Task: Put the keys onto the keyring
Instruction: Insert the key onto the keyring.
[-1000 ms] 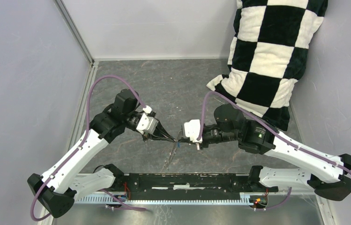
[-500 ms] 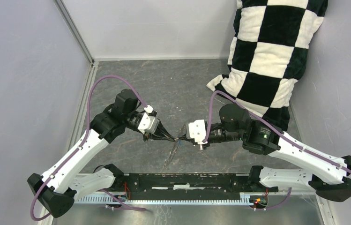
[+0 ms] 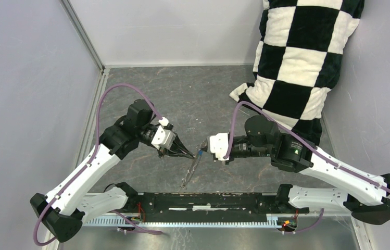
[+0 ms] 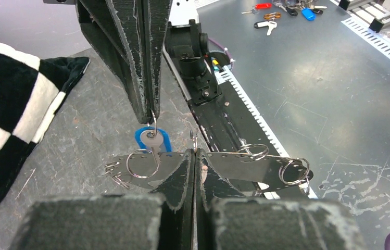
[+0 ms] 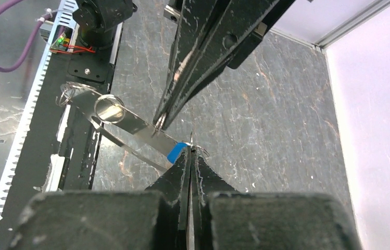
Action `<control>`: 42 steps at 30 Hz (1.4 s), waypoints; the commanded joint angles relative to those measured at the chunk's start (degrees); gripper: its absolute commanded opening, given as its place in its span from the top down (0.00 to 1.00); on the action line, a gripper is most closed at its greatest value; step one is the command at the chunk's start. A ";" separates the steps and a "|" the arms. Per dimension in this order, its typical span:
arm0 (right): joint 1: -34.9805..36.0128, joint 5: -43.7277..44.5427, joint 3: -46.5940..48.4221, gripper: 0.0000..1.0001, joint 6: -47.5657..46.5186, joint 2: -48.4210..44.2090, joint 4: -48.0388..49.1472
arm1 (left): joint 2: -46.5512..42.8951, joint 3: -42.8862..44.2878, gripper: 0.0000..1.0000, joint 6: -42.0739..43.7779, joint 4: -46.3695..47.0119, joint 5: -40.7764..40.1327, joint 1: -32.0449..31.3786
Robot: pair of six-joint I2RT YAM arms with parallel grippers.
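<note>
The threading step is in hand. The left gripper [image 3: 191, 155] is closed tight on the keyring [image 5: 135, 124], which hangs as a thin metal band slanting toward the lower middle of the overhead view. The right gripper [image 3: 204, 148], fingers together, pinches the blue-headed key [image 4: 152, 139] at the centre of that view, right against the keyring's upper end. In the left wrist view the key hangs from the right gripper's tips just above a small split ring [image 4: 143, 164] on the band. Whether the key's hole has caught the wire is too fine to tell. The next move likely calls for a tiny, well-aligned nudge of the key along the wire end while the left gripper holds the keyring steady.
</note>
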 commanded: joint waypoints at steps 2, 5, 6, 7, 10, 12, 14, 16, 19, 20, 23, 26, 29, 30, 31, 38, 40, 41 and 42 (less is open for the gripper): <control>0.26 0.13 -0.47 0.99 -1.15 -1.59 -1.04 | -0.91 2.34 0.98 -1.82 1.77 3.64 -0.07; 0.33 -1.38 -0.39 0.99 -1.41 -1.29 -2.34 | -0.90 2.31 0.98 -3.51 3.67 3.94 -0.07; 0.32 -1.79 -0.29 0.99 -1.66 -1.17 -2.99 | -0.88 2.23 0.98 -4.19 4.30 4.19 -0.07; 0.27 -2.29 -0.16 0.99 -1.74 -0.94 -3.51 | -0.90 2.22 0.98 -4.67 4.73 4.66 -0.07; 0.30 -5.36 0.30 0.99 -2.56 -0.46 -5.80 | -0.66 2.26 0.98 -5.75 5.75 6.36 -0.08; 0.29 -5.11 1.34 0.99 -3.26 -0.47 -7.39 | -0.16 2.49 0.98 -6.37 6.16 7.97 0.00; 0.33 -2.97 2.50 0.99 -3.96 -1.90 -8.05 | 0.40 2.85 0.98 -6.64 6.28 9.96 -0.01; 0.33 -1.94 1.63 0.99 -4.80 -5.33 -5.49 | 1.43 3.54 0.98 -7.20 6.28 12.48 -0.03; 0.33 -1.77 -0.84 0.99 -8.27 -10.52 -0.93 | 3.42 5.07 0.98 -7.94 6.19 16.77 0.02; 0.32 -1.54 -1.67 0.99 -9.45 -12.22 0.58 | 4.75 5.64 0.98 -8.41 6.21 18.23 0.02; 0.35 -0.74 -2.22 0.99 -12.61 -13.92 2.46 | 8.23 8.15 0.98 -8.56 3.76 22.04 -0.05; 0.29 -0.59 -2.17 0.99 -15.98 -13.33 3.55 | 10.54 10.37 0.98 -7.29 1.57 22.25 -0.12; 0.32 -0.03 -2.44 0.99 -19.59 -12.94 4.10 | 11.86 12.21 0.98 -6.51 1.49 22.30 -0.63; 0.33 -0.20 -2.48 0.99 -20.66 -12.71 3.81 | 12.37 13.07 0.98 -6.28 1.50 22.30 -0.76; 0.34 -0.31 -2.42 0.99 -21.84 -12.41 3.23 | 13.01 14.30 0.98 -6.29 1.43 22.30 -0.85; 0.43 2.65 -4.20 0.99 -24.96 -13.27 5.18 | 18.31 24.87 0.98 -10.49 1.54 22.39 -2.32; 0.46 3.06 -5.18 0.99 -25.23 -13.82 6.50 | 19.18 26.41 0.98 -11.11 1.47 22.44 -3.24; 0.42 3.15 -5.61 0.99 -25.38 -14.03 6.81 | 19.49 26.96 0.98 -11.42 1.49 22.39 -3.73; 0.41 3.23 -5.97 0.99 -25.57 -14.29 7.10 | 19.75 27.45 0.98 -11.73 1.50 22.38 -4.32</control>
